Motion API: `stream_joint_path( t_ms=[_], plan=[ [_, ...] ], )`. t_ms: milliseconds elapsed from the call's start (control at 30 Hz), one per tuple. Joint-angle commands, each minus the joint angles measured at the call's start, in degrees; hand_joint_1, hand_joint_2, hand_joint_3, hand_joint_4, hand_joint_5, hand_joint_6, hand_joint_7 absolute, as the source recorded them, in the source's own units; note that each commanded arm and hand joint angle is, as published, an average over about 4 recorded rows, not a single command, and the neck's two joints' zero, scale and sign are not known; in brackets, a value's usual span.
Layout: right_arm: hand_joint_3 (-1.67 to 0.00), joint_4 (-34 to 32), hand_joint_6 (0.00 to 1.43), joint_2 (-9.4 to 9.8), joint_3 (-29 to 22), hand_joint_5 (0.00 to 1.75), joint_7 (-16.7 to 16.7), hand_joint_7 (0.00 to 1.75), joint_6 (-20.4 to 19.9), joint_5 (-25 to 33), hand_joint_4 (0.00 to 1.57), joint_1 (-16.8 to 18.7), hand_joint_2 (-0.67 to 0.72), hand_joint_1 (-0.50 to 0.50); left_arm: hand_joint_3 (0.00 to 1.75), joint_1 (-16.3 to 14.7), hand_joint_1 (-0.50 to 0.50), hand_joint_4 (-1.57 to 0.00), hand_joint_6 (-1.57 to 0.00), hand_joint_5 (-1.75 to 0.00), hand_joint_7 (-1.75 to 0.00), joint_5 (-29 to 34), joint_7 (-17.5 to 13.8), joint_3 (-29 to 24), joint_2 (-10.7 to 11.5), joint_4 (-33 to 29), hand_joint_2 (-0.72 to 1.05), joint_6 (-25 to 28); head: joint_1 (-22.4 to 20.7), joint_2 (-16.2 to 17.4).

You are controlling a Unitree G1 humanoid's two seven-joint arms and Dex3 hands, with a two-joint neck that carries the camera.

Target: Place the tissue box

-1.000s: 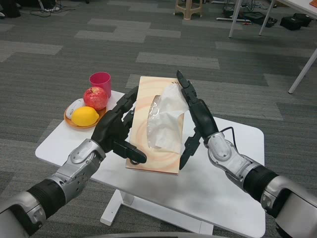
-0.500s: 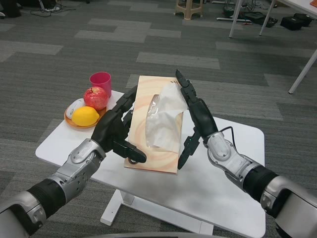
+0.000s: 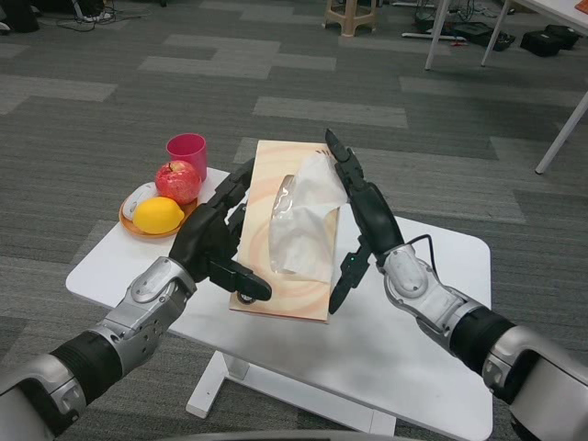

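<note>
From my seat I see the left hand's fingers (image 3: 241, 190) laid flat along the left side of the tissue box (image 3: 280, 276), with the thumb hooked over the near left corner, and the right hand's fingers (image 3: 360, 191) stretched up along its right side, thumb angled down by the near right corner; both sets of fingers press the one box between them, so each hand holds it. The left hand (image 3: 213, 239) sits at centre left of the frame, the right hand (image 3: 367, 225) at centre right. The tissue box is in the middle of the frame, tilted with its far end raised, and I cannot tell whether its near edge touches the counter (image 3: 413, 340). One white tissue (image 3: 301, 220) stands crumpled out of its top slot. I count one tissue box, one pink cup (image 3: 186, 150), one red apple (image 3: 177, 181), one lemon (image 3: 158, 215) and one orange plate (image 3: 130, 220); the apple and lemon lie on the plate at the counter's left end, the cup just behind them. A thin black cable (image 3: 424, 241) loops by the right wrist. The counter is white with rounded corners. Around it is grey striped carpet (image 3: 110, 101); a stool's legs (image 3: 351, 16) show at the upper centre edge and white table legs (image 3: 562, 129) at the upper right.
</note>
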State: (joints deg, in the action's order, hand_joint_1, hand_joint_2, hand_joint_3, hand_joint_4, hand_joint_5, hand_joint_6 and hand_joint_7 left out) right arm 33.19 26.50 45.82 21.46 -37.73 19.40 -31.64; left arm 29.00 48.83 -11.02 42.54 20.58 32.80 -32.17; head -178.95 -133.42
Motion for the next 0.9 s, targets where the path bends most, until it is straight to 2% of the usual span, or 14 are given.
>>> stream_joint_path(
  t_ms=[33, 400, 900],
  plan=[
    [-0.08, 0.1, 0.0, -3.65, 1.5, 0.0, -2.3, 0.07, -1.1, -1.5, 0.09, -1.1, 0.28, -0.46, 0.0, 1.8, 0.5, 0.0, 0.0, 0.0, 0.0, -0.6, -3.3, 2.2, -3.9, -3.0, 0.07, -0.8, 0.0, 0.0],
    [-0.08, 4.3, 0.0, -4.4, 0.5, 0.0, -2.4, 0.05, -1.1, -1.5, 0.14, -1.1, 0.25, -0.46, 0.0, 3.0, 0.5, 0.0, 0.0, 0.0, 0.0, 0.9, -2.9, 2.6, -4.4, 1.6, 0.07, -0.7, 0.1, 0.1],
    [-0.08, 10.6, 0.0, -4.93, -1.3, 0.0, -3.6, 0.07, -1.1, -1.5, 0.14, -0.9, 0.28, -0.46, 0.0, 3.7, 0.5, 0.0, 0.0, 0.0, 0.0, 2.5, -2.2, 3.4, -4.6, 8.4, 0.07, -0.5, 0.2, 0.4]
  ],
)
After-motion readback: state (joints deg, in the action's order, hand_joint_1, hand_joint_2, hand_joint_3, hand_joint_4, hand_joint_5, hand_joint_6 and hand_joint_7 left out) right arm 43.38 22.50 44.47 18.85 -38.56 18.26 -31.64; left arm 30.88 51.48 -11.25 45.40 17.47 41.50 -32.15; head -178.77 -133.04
